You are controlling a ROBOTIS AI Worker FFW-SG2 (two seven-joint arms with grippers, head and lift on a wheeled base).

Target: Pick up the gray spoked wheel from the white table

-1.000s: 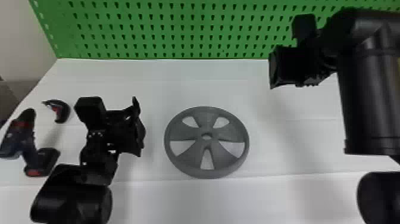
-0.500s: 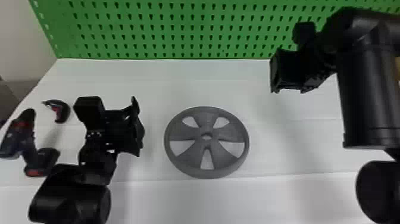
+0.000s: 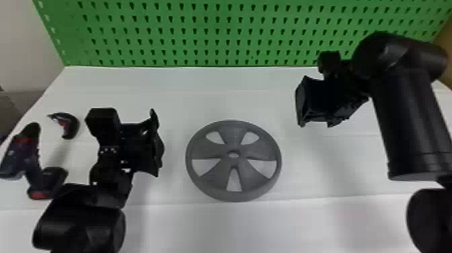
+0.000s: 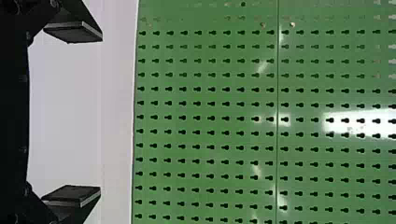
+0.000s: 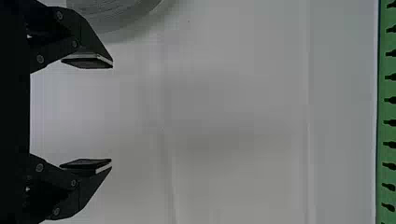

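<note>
At the left end of the white surface (image 3: 292,222) lies a dark drill (image 3: 18,156) with red patches; just behind it sits a small curved tool (image 3: 71,126). Next comes the left pincer (image 4: 101,114), spread wide with nothing in it, facing the green pegboard (image 3: 201,37). To its right, flat and well apart from it, rests the gray spoked wheel (image 3: 233,143). It looks stiff, probably molded plastic: likely light for its breadth, not very fragile, though the smooth rim may slip or skid when pressed from the side. The rim seems the best hold, pinched across its thickness beside an opening, square and deep enough that the wheel does not droop or twist. Farther right and toward the back, above the surface, hangs the right pincer (image 5: 112,113), also released and empty.
</note>
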